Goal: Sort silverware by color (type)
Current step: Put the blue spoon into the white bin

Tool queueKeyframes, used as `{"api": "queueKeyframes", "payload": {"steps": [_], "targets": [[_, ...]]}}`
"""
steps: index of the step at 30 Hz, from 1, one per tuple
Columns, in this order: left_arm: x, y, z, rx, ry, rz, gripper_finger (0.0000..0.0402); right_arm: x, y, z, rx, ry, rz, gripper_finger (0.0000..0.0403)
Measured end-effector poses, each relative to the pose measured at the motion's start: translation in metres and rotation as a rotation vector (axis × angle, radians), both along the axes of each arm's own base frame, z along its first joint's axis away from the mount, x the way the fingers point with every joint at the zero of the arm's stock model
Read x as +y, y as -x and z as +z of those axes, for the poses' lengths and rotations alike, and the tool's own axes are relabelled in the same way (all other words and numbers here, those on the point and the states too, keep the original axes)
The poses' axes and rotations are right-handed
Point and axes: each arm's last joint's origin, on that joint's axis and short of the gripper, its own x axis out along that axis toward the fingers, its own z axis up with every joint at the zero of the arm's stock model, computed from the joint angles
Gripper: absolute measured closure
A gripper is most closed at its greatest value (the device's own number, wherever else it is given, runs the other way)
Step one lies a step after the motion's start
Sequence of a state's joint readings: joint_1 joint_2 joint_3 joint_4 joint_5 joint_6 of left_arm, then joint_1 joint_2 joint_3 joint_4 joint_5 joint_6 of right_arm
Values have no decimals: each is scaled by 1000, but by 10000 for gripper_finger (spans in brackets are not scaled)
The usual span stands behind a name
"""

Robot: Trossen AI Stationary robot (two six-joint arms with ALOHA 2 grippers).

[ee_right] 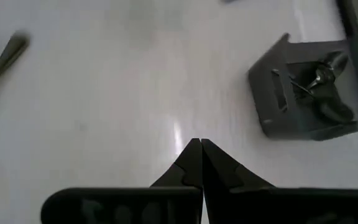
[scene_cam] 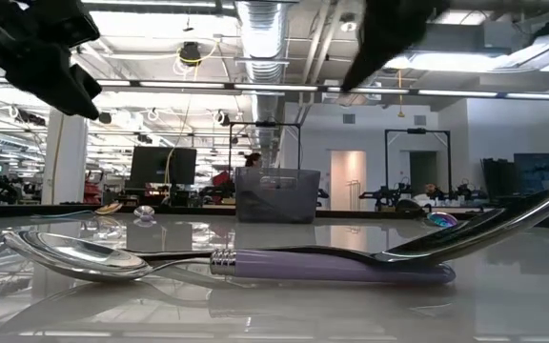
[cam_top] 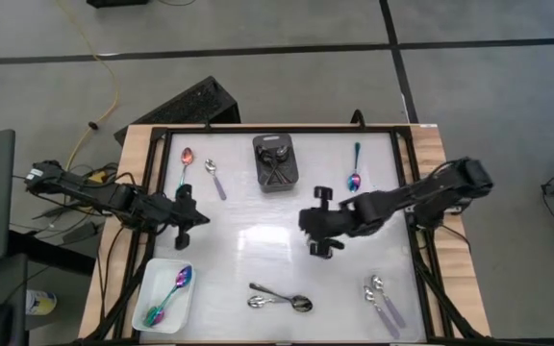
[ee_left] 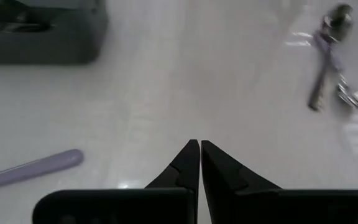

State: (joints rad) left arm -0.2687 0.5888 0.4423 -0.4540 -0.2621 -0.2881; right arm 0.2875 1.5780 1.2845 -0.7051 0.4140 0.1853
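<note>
We see left gripper (cam_top: 188,216), right gripper (cam_top: 315,231) pinched empty over glossy white table (cam_top: 248,240); small black rectangular bin (cam_top: 275,161) holds dark spoons (cam_top: 276,169).

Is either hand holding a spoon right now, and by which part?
No. The left hand and right hand are both shut on nothing, above bare table.
</note>
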Motion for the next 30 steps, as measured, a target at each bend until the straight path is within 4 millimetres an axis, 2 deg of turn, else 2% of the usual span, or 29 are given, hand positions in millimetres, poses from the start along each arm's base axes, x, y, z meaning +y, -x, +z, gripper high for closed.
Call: {"api": "queueKeyframes", "payload": {"steps": [6,9,11,14,17,20,22,30], "targets": [[4,-6,7,-116,-61,164,401,-21,28,-56,-405,-97,-76,382],[5,-20,10,-207,-136,196,401,-27,37,-79,-515,-126,-91,381],[9,-34,9,-247,-189,182,401,-30,39,-84,-581,-144,-97,379],[29,-55,-1,-189,-205,207,401,-31,42,-89,-589,-167,-116,375],[66,-65,-9,-37,-158,417,401,-28,42,-89,-596,-191,-121,374],[102,-60,-15,108,-86,621,401,-22,44,-89,-589,-195,-96,374],[119,-54,-15,165,-51,700,401,-17,45,-90,-578,-195,-76,375],[160,-19,-24,340,-10,983,397,-2,51,-93,-532,-171,2,374]]}}
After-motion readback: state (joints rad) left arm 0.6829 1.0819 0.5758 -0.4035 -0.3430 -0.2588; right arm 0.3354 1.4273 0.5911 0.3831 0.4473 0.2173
